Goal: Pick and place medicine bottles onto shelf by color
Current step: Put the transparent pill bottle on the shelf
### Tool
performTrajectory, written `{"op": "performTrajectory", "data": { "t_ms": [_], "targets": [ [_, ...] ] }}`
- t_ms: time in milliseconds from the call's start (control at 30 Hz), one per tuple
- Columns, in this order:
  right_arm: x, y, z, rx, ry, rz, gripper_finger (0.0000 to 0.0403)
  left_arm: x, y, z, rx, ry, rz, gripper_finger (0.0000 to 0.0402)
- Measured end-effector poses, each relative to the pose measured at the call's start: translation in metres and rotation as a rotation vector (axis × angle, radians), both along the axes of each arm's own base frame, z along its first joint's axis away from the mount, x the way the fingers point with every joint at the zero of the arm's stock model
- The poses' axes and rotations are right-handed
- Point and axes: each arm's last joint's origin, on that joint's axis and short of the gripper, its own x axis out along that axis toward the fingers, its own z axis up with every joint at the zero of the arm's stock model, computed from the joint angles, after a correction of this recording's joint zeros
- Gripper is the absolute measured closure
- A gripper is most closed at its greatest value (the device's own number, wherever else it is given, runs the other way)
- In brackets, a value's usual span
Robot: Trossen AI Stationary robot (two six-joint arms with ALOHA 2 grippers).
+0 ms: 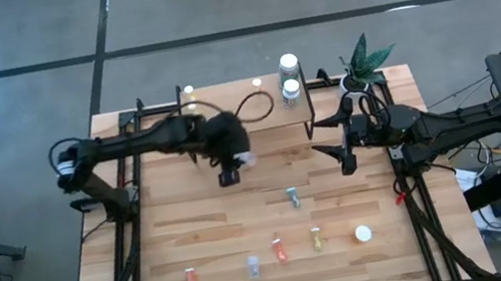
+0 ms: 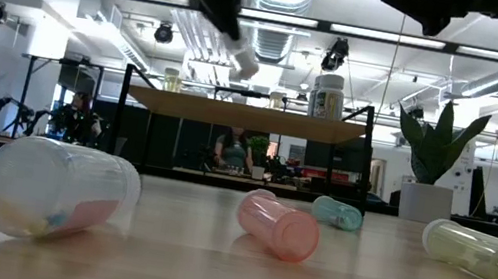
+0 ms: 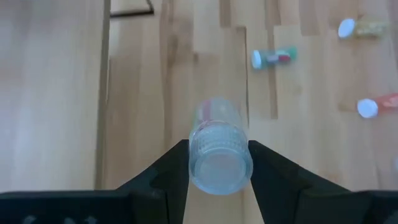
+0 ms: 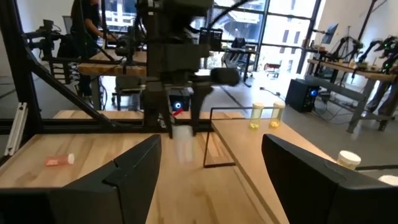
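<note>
The left end effector (image 3: pixel 214 163) is clamped on a clear bottle (image 3: pixel 217 146), carried base-end out above the table (image 1: pixel 196 240) just before the shelf (image 1: pixel 256 109) — lifted clear, likely to reach the board. The right end effector (image 1: pixel 345 151) waits beside the shelf, fingers apart — out of the way.

Clear bottle (image 3: pixel 219 149) aloft, others scattered.

In your high view the left end effector (image 1: pixel 229 176) covers most of the clear bottle (image 1: pixel 246 159) it grips. The low view cuts off both arms at its top edge. The small bottles (image 1: pixel 189 94) on the shelf (image 1: pixel 264 98) are too tiny to tell apart.
</note>
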Motion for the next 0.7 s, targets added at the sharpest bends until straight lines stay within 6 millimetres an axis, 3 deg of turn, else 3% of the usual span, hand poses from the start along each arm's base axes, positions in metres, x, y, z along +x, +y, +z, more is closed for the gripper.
{"op": "performTrajectory", "data": {
  "t_ms": [400,700],
  "targets": [
    [-0.009,0.000,0.008,-0.027,-0.040,-0.001,0.0136,0.036,0.043,0.024,0.050,-0.081,-0.052,0.0271],
    [0.000,-0.001,-0.001,-0.002,0.012,-0.009,0.0135,0.040,0.042,0.031,0.031,-0.108,-0.072,0.0271]
  ]
}}
